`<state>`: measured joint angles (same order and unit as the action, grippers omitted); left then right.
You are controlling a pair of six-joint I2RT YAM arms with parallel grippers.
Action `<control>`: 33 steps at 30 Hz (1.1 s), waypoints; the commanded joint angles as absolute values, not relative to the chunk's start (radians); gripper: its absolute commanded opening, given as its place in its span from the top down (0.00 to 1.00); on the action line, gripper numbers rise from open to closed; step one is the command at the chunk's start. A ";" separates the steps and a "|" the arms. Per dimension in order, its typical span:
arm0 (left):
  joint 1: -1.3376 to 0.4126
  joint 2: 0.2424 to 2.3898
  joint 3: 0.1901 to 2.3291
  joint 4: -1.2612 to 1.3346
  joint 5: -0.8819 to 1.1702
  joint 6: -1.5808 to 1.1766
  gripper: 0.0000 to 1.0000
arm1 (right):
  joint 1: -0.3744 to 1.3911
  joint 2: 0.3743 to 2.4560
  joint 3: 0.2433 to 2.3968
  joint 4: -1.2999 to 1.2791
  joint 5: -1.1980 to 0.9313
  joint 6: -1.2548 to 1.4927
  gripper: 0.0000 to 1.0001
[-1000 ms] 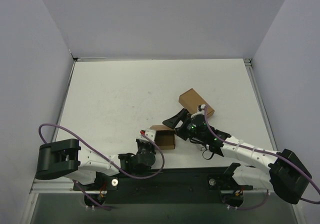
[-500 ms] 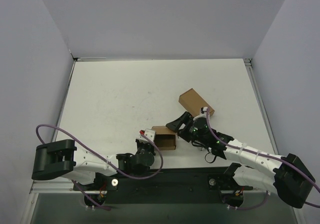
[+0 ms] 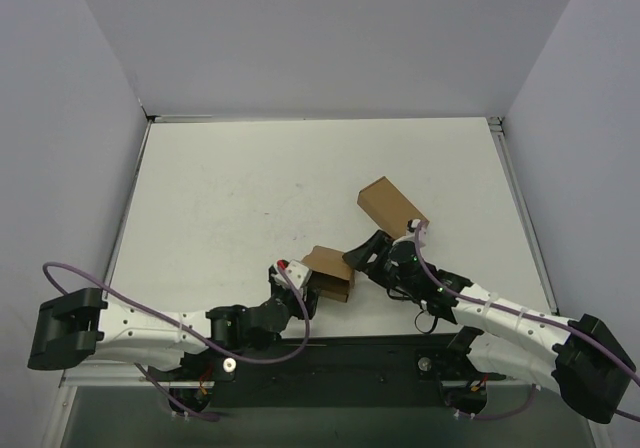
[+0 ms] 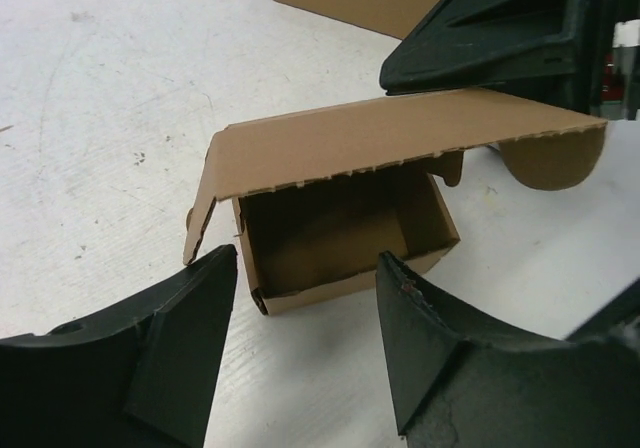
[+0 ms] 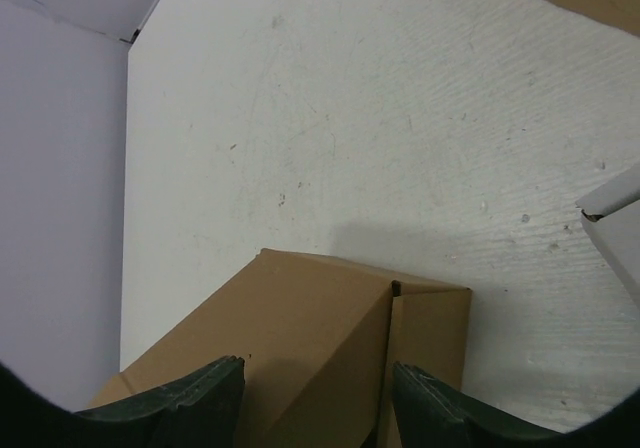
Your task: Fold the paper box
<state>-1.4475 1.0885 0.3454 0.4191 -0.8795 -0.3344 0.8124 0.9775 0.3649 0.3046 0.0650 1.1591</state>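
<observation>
Just behind the paper box (image 3: 328,271), toward the back wall and a little to its right, lies a longer oblong brown carton (image 3: 392,206), flat and set at a slant, apart from the box. The paper box itself sits on its side near the front edge of the worktop (image 3: 230,188), between the two arms. Its open mouth faces the left wrist camera and its lid flap (image 4: 400,138) hangs half-raised over the opening. The right fingers (image 5: 195,403) are spread apart over that lid, and from the left wrist one black finger lies along its top, blocking part of the carton behind. The left fingers (image 4: 180,358) are also spread wide, one to each side of the box's mouth, gripping nothing. The worktop is white, faintly textured and speckled with small dark scuffs. Plain pale grey-lilac walls (image 3: 320,38) close it in behind the box and on both sides. A black base plate (image 3: 340,353) runs in front of it.
</observation>
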 commanded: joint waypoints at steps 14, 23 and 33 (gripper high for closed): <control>-1.451 0.591 0.434 -0.267 -0.428 -0.598 0.26 | 0.819 0.997 0.342 0.322 0.153 1.129 0.42; -1.425 0.465 0.635 -0.319 -0.460 -0.583 0.27 | 0.821 1.003 0.339 0.313 0.164 1.112 0.42; -0.824 0.819 0.793 -0.300 -0.013 -0.525 0.22 | 0.830 1.026 0.350 0.310 0.175 1.094 0.42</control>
